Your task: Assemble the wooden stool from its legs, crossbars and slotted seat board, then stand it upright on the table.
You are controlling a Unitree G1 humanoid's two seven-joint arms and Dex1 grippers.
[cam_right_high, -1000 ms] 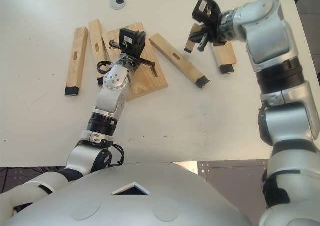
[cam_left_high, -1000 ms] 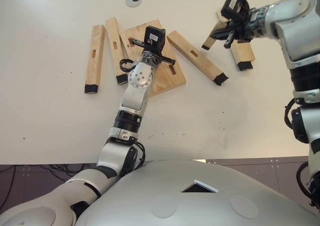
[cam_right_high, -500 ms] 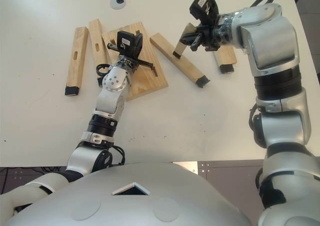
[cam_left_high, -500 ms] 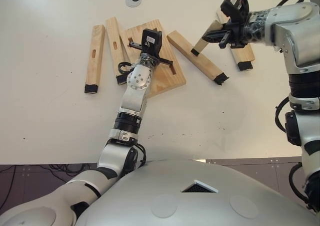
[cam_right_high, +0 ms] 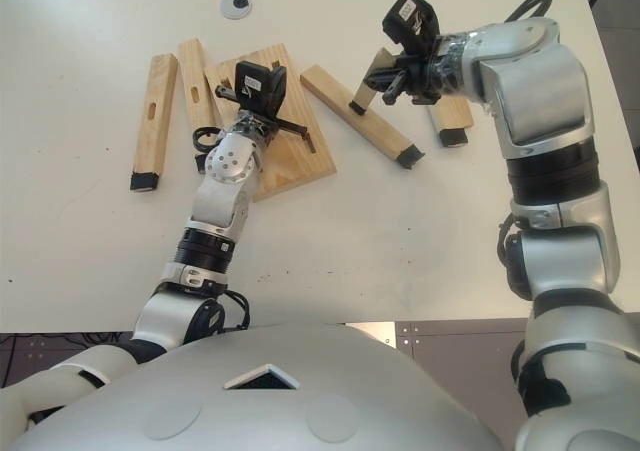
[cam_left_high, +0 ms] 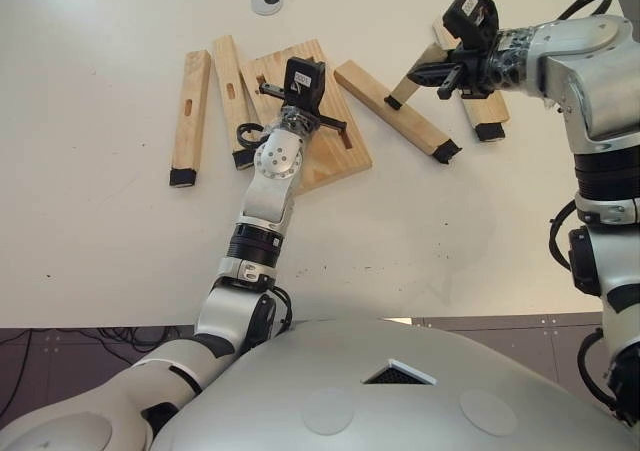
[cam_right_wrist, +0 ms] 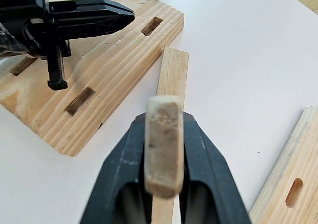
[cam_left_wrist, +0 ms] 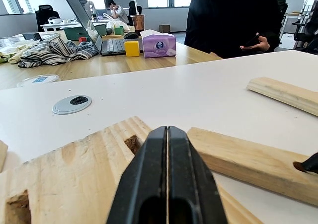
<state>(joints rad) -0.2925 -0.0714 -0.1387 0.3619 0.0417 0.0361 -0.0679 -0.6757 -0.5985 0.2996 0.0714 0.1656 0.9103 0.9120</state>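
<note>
On the white counter (cam_left_high: 100, 251), two slotted legs (cam_left_high: 189, 116) lie beside the slotted seat board (cam_left_high: 340, 161). The left tool (cam_left_wrist: 167, 129) hovers over that board, clenched on nothing. Farther right, the right tool (cam_left_high: 440, 68) grips a tilted crossbar (cam_left_high: 412, 79) above another leg (cam_left_high: 425, 136).

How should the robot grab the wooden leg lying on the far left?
Come straight down from above and pinch the leftmost leg across its narrow width, near the middle. It lies flat on the table, with bare surface along both long sides, which should leave room to pinch.
</note>
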